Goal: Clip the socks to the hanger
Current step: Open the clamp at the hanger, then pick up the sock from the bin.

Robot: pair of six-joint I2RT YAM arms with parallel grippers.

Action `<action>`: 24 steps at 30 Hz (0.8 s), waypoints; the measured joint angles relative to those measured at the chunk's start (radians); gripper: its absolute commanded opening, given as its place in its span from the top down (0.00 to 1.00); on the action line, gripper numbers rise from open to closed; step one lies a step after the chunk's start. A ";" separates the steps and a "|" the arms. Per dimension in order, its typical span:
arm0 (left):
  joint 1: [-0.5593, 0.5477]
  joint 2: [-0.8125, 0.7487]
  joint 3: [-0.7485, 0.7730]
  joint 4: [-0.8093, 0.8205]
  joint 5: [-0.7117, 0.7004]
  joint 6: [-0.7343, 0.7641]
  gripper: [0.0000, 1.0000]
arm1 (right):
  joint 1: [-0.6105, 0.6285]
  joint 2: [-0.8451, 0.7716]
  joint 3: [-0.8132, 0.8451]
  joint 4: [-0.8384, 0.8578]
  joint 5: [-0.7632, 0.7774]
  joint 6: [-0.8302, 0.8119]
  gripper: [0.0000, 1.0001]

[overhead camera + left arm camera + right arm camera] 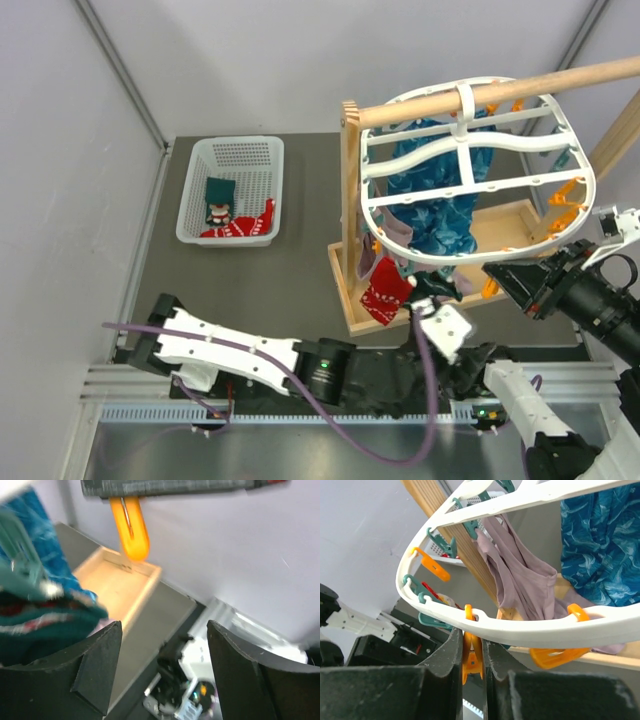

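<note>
Grey walls (80, 200) stand around the dark desk (290, 290), seen from above. At the bottom of the right wrist view, the right pincer (472, 645) is clenched on an orange clip (472, 666) that hangs under the white rim of the hanger (535, 625). The two dark fingers (445, 665) press the clip from both sides. Behind the rim in this view hang a mauve cloth (520, 580) and, at the upper right, a teal-blue cloth (600, 545).

The left pincer (164, 627) is released: its jaws stand wide apart and nothing is between them. At the lower left of its view, just beside one finger, is a blurred dark green sock (35, 625); I cannot tell whether they touch. The right pincer's orange clip (131, 530) shows at the top of that view.

In the overhead view the hanger hangs on a wooden rod (520, 85) in the upper right, over a wooden tray (510, 225). A red sock (385, 295) hangs from its lower left rim. At the upper left of the desk a white basket (245, 155) holds more socks (235, 225), red and green.
</note>
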 measured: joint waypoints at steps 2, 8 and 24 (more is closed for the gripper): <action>0.008 -0.084 -0.101 0.009 0.093 -0.034 0.29 | 0.000 0.000 -0.006 0.000 0.002 -0.003 1.00; 0.030 -0.466 -0.346 -0.007 0.220 -0.133 0.32 | 0.000 -0.005 -0.026 0.006 0.001 -0.005 1.00; 0.327 -0.570 -0.448 -0.811 -0.213 -0.594 0.30 | 0.007 -0.027 -0.063 0.017 0.003 -0.023 1.00</action>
